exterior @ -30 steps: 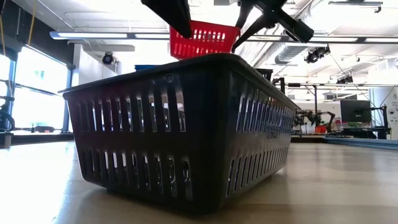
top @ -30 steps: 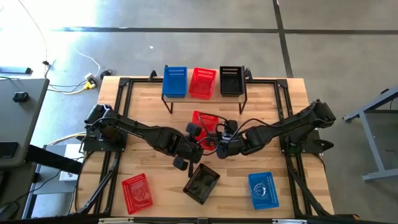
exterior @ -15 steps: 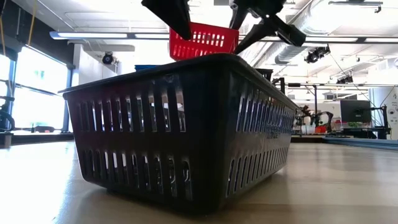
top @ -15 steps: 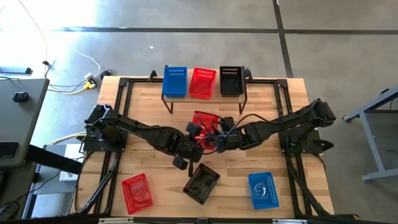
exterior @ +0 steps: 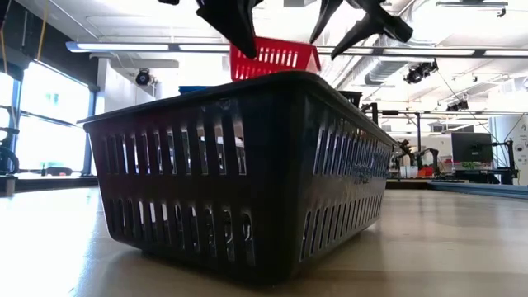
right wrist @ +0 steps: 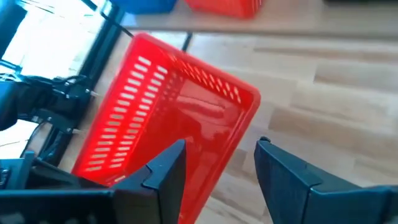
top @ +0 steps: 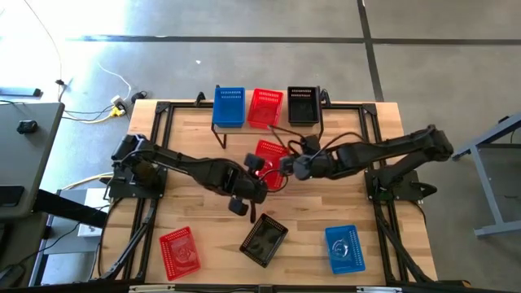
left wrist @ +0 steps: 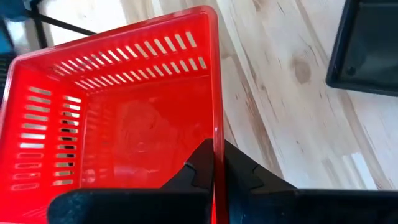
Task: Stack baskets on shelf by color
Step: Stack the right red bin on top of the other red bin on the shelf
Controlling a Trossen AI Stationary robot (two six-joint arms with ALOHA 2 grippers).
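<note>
While the left gripper (left wrist: 213, 177) is clamped shut on the rim of a red basket (top: 271, 156), holding it above the table just in front of the shelf (top: 264, 127), the right gripper (right wrist: 217, 165) sits right next to it, partly open and holding nothing. The basket looks like light, thin, perforated plastic, probably a bit flexy and slick, so pinching a wall at the rim seems the way to go.

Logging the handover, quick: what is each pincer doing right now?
Left pincer: closed on the red basket, gripping its rim.
Right pincer: open, beside the same basket, holding nothing.
</note>
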